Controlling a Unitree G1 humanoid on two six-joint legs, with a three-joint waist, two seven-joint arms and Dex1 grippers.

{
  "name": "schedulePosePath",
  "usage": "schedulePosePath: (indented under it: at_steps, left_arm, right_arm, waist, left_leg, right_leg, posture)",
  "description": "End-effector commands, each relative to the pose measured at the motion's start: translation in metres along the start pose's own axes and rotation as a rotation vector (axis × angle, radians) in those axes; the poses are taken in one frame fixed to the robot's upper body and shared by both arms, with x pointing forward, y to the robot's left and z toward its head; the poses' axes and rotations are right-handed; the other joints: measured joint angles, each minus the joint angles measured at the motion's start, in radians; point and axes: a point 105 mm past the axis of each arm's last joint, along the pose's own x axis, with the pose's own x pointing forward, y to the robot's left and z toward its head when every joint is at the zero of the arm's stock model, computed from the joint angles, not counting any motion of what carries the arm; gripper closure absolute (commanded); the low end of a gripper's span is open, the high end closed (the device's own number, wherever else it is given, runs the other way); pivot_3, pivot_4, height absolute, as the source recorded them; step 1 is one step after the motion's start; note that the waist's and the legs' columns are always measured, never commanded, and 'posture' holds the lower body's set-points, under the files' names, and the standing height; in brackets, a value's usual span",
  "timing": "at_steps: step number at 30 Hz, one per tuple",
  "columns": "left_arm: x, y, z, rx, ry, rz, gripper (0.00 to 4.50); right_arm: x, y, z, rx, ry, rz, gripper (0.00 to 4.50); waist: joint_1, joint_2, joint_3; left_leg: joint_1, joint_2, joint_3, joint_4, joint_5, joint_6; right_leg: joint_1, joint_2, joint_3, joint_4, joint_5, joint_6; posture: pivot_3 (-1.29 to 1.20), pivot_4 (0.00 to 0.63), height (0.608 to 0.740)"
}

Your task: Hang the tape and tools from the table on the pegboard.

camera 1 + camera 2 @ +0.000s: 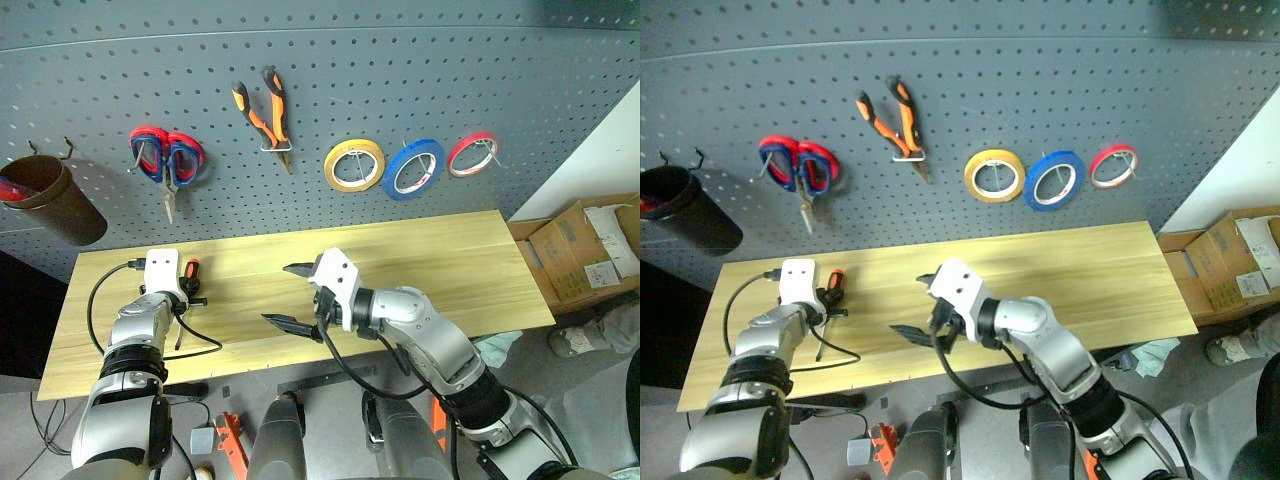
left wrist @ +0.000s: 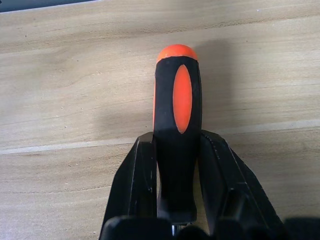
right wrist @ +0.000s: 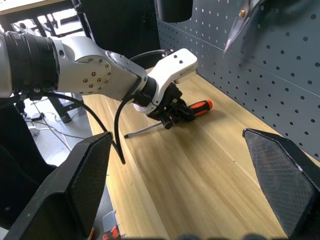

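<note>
Screwdriver (image 2: 175, 130) alone is left on the table (image 1: 450, 260), clamped in the left gripper (image 2: 176, 165); tape (image 1: 413, 168), pliers (image 1: 268, 112) and scissors (image 1: 165, 160) hang on the pegboard (image 1: 400, 70), while the right gripper (image 1: 293, 296) hangs with fingers apart.

My left hand (image 1: 190, 290) grips the screwdriver (image 1: 192, 272) on the table (image 1: 450, 260), near its left end (orange handle end pointing at the pegboard (image 1: 400, 60)). My right hand (image 1: 293, 295) hangs wide apart over the table's middle.
</note>
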Motion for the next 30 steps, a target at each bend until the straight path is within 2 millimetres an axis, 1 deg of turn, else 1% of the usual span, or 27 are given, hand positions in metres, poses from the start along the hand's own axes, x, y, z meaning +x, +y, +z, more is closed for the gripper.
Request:
schedulePosePath:
  at_steps: [1, 4, 7, 8, 9, 10, 11, 12, 13, 14, 16, 19, 22, 24, 25, 27, 28, 30]
  left_arm:
    - [-0.001, -0.006, -0.012, 0.017, 0.046, -0.04, 3.69]
    - [-0.005, -0.02, -0.002, 0.06, 0.001, -0.109, 3.69]
    - [-0.017, -0.023, 0.007, 0.224, -0.067, -0.081, 3.69]
    - [-0.024, -0.025, 0.01, 0.27, -0.095, -0.052, 3.69]
    - [-0.032, -0.026, 0.013, 0.293, -0.131, -0.013, 3.69]
    - [-0.042, -0.028, 0.017, 0.321, -0.17, 0.033, 3.69]
    - [-0.055, -0.029, 0.025, 0.348, -0.233, 0.102, 3.69]
    - [-0.068, -0.031, 0.032, 0.367, -0.294, 0.158, 3.69]
    - [-0.077, -0.033, 0.037, 0.376, -0.331, 0.196, 3.69]
    - [-0.087, -0.035, 0.044, 0.383, -0.382, 0.236, 3.69]
    - [-0.106, -0.036, 0.061, 0.388, -0.483, 0.319, 3.69]
    - [-0.128, -0.028, 0.085, 0.371, -0.613, 0.447, 3.69]
    - [-0.148, -0.024, 0.119, 0.369, -0.76, 0.522, 3.69]
    - [-0.156, -0.022, 0.139, 0.365, -0.834, 0.552, 3.69]
    - [-0.156, -0.02, 0.145, 0.362, -0.851, 0.561, 3.69]
    - [-0.164, -0.009, 0.176, 0.343, -0.937, 0.614, 3.69]
    - [-0.166, -0.005, 0.185, 0.334, -0.961, 0.628, 3.69]
    - [-0.162, 0.001, 0.205, 0.321, -0.992, 0.623, 3.69]
  right_arm:
    - [0.001, -0.001, 0.016, -0.04, -0.066, 0.006, 0.0]
    - [-0.004, -0.006, 0.022, -0.027, -0.102, -0.022, 0.0]
    - [-0.018, -0.013, 0.034, 0.026, -0.18, -0.067, 0.0]
    - [-0.025, -0.015, 0.037, 0.054, -0.2, -0.076, 0.0]
    - [-0.031, -0.016, 0.039, 0.078, -0.211, -0.077, 0.0]
    - [-0.038, -0.015, 0.041, 0.1, -0.224, -0.072, 0.0]
    - [-0.045, -0.015, 0.046, 0.135, -0.247, -0.072, 0.0]
    - [-0.05, -0.015, 0.05, 0.161, -0.266, -0.073, 0.0]
    - [-0.054, -0.014, 0.052, 0.179, -0.277, -0.074, 0.0]
    - [-0.055, -0.015, 0.054, 0.185, -0.284, -0.08, 0.0]
    - [-0.055, -0.02, 0.056, 0.191, -0.297, -0.103, 0.0]
    - [-0.05, -0.026, 0.06, 0.192, -0.324, -0.122, 0.0]
    - [-0.043, -0.028, 0.066, 0.177, -0.354, -0.118, 0.0]
    - [-0.039, -0.03, 0.069, 0.168, -0.369, -0.113, 0.0]
    - [-0.036, -0.031, 0.07, 0.165, -0.372, -0.111, 0.0]
    - [-0.033, -0.033, 0.073, 0.151, -0.387, -0.107, 0.0]
    - [-0.032, -0.034, 0.074, 0.146, -0.392, -0.106, 0.0]
    - [-0.029, -0.036, 0.075, 0.139, -0.401, -0.107, 0.0]
  waist:
    - [0.0, 0.0, 0.0]
    - [0.001, -0.001, -0.001]
    - [0.002, -0.003, -0.002]
    - [0.002, -0.004, -0.003]
    - [0.002, -0.006, -0.004]
    - [0.003, -0.008, -0.006]
    - [0.003, -0.009, -0.007]
    - [0.003, -0.01, -0.01]
    - [0.005, -0.011, -0.012]
    - [0.007, -0.011, -0.012]
    - [0.013, -0.012, -0.025]
    - [0.018, -0.014, -0.051]
    - [0.026, -0.015, -0.081]
    - [0.029, -0.02, -0.094]
    - [0.03, -0.021, -0.1]
    - [0.037, -0.026, -0.114]
    - [0.041, -0.029, -0.116]
    - [0.048, -0.032, -0.127]
  left_leg:
    - [0.0, 0.0, 0.0, 0.0, 0.0, 0.0]
    - [-0.001, 0.0, 0.0, 0.0, 0.0, 0.0]
    - [-0.003, 0.0, 0.0, 0.0, -0.001, -0.002]
    - [-0.003, 0.0, 0.0, 0.0, -0.002, -0.003]
    - [-0.004, 0.0, 0.0, 0.0, -0.002, -0.004]
    - [-0.004, 0.001, -0.001, 0.0, -0.003, -0.005]
    - [-0.006, 0.001, -0.002, 0.0, -0.004, -0.006]
    - [-0.007, 0.001, -0.003, 0.0, -0.004, -0.007]
    - [-0.009, 0.001, -0.004, 0.0, -0.004, -0.008]
    - [-0.01, 0.001, -0.005, 0.0, -0.005, -0.008]
    - [-0.011, 0.001, -0.008, 0.0, -0.004, -0.008]
    - [-0.011, 0.001, -0.009, 0.0, -0.004, -0.008]
    - [-0.01, 0.001, -0.007, 0.0, -0.004, -0.008]
    - [-0.008, 0.0, -0.005, 0.001, -0.004, -0.008]
    - [-0.007, 0.0, -0.004, 0.001, -0.004, -0.008]
    - [-0.006, -0.001, -0.003, 0.002, -0.003, -0.007]
    - [-0.002, -0.001, -0.002, 0.002, -0.003, -0.007]
    - [-0.001, 0.0, -0.001, 0.002, -0.003, -0.006]
  right_leg:
    - [0.0, 0.0, 0.0, 0.0, 0.0, 0.0]
    - [0.0, 0.0, 0.0, 0.0, 0.0, 0.0]
    - [-0.001, -0.001, 0.0, -0.002, 0.0, 0.001]
    - [-0.001, -0.001, 0.0, -0.002, -0.001, 0.001]
    - [-0.001, -0.001, 0.0, -0.002, -0.001, 0.002]
    - [-0.002, -0.003, 0.0, -0.002, -0.001, 0.002]
    - [-0.002, -0.004, 0.0, -0.002, -0.001, 0.002]
    - [-0.003, -0.005, 0.0, -0.002, -0.001, 0.002]
    - [-0.004, -0.006, 0.0, -0.002, 0.0, 0.0]
    - [-0.005, -0.006, -0.001, -0.002, 0.001, -0.002]
    - [-0.005, -0.006, -0.003, -0.001, 0.001, -0.002]
    - [-0.006, -0.003, -0.004, -0.001, -0.001, 0.002]
    - [-0.005, -0.001, -0.004, -0.001, -0.001, 0.002]
    - [-0.004, 0.0, -0.004, -0.001, -0.001, 0.002]
    - [-0.003, 0.0, -0.004, -0.001, -0.001, 0.003]
    - [-0.001, 0.0, -0.003, -0.002, -0.001, 0.003]
    - [0.002, -0.001, -0.003, -0.002, -0.001, 0.003]
    - [0.002, 0.0, -0.003, -0.003, 0.002, 0.002]
  posture:
    - [0.07, 0.307, 0.74]
    - [0.07, 0.281, 0.74]
    - [0.08, 0.258, 0.74]
    - [0.08, 0.249, 0.74]
    - [0.09, 0.225, 0.74]
    - [0.09, 0.225, 0.74]
    - [0.09, 0.201, 0.74]
    - [0.1, 0.191, 0.74]
    - [0.1, 0.191, 0.74]
    - [0.12, 0.17, 0.74]
    - [0.15, 0.142, 0.74]
    - [0.18, 0.105, 0.74]
    - [0.19, 0.079, 0.74]
    - [0.19, 0.07, 0.74]
    - [0.2, 0.059, 0.74]
    - [0.2, 0.052, 0.74]
    - [0.2, 0.052, 0.74]
    - [0.21, 0.038, 0.74]
